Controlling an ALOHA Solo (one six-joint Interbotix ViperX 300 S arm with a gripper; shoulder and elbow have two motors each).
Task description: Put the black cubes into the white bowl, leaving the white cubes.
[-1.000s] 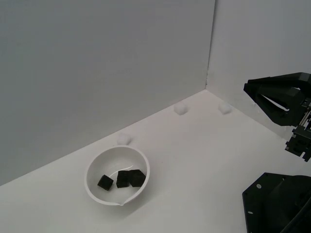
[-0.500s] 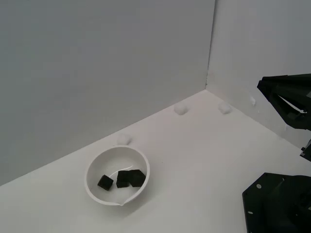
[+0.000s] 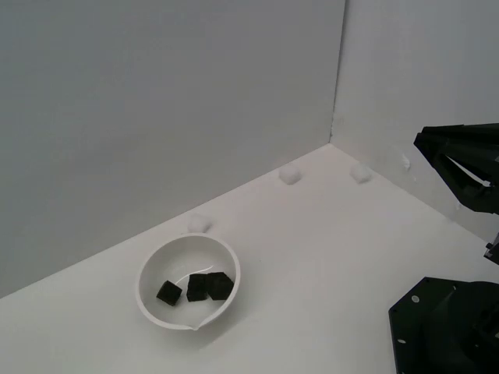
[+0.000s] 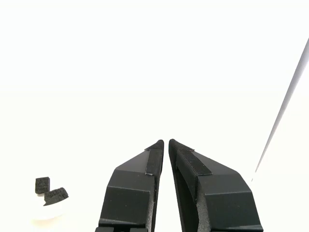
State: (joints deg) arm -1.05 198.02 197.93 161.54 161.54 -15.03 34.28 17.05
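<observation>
The white bowl [image 3: 188, 282] sits toward the exterior view's left on the white surface, and three black cubes [image 3: 168, 293] [image 3: 197, 287] [image 3: 221, 285] lie inside it. Along the back wall rest three white cubes [image 3: 199, 224] [image 3: 290, 175] [image 3: 359, 173]. My gripper [image 3: 421, 140] hovers at the exterior view's right edge, far from the bowl, shut with nothing between its fingers. In the wrist view the gripper [image 4: 166, 141] has its tips nearly touching, and two black cubes [image 4: 42, 185] [image 4: 56, 195] show in the washed-out bowl [image 4: 46, 212].
Grey walls meet in a corner behind the white cubes. The arm's black base [image 3: 448, 327] occupies the exterior view's lower right.
The gripper has drawn back toward the exterior view's right edge over the last second and has now nearly stopped. Cubes and bowl have not moved.
</observation>
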